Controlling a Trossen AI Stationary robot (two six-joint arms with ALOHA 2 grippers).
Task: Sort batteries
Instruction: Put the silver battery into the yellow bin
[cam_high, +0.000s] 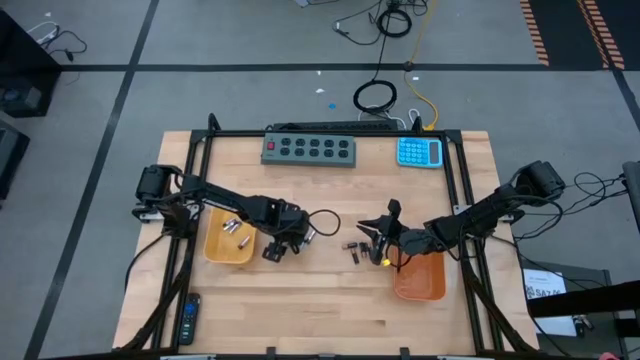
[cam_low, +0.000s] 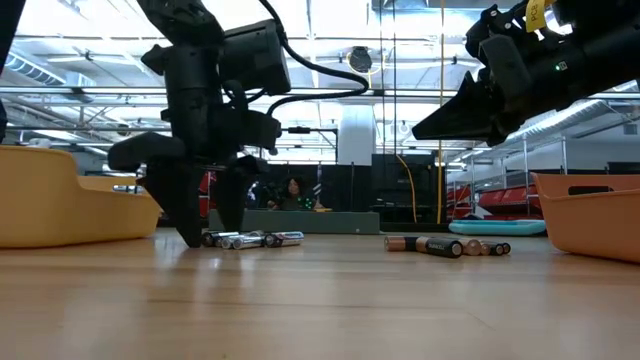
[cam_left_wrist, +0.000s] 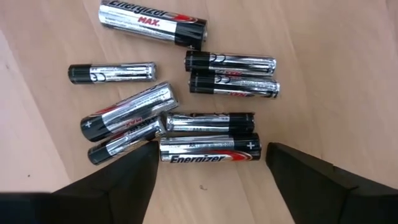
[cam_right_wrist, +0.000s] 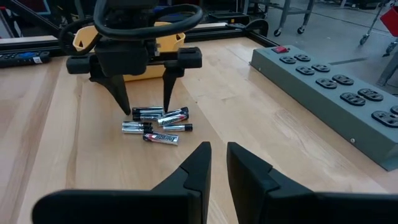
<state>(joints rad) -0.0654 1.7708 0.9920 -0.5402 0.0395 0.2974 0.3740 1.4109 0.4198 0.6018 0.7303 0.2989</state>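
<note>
Batteries (cam_left_wrist: 186, 106) lie in a loose cluster on the wooden counter (cam_high: 330, 300), left of centre in the high view, directly under the left gripper (cam_high: 285, 245). The left wrist view shows eight silver-and-black cells here: one at the top of the frame, one at the left, a side-by-side pair at the upper right, and four bunched in the middle, the lowest of these lying crosswise between the two dark fingers (cam_left_wrist: 118, 186). Those fingers stand spread wide on either side of that cell and grip nothing. In the low view the left gripper (cam_low: 205, 235) points straight down with its fingertips at counter level, beside the nearest cells of the cluster (cam_low: 250, 239). A yellow tray (cam_high: 228, 243) sits just left of this gripper in the high view and holds a few cells. A second, smaller group of batteries (cam_high: 352, 248) lies near the centre of the counter, just left of the right gripper (cam_high: 380, 240); the low view shows them as darker cells (cam_low: 445, 245) lying on their sides. The right gripper (cam_right_wrist: 217, 163) hovers above the counter with its fingers nearly together and nothing between them. An orange tray (cam_high: 420, 278) sits below and right of it in the high view. A grey power strip (cam_high: 310, 149) and a blue calculator (cam_high: 419, 152) rest along the upper edge of the counter.
</note>
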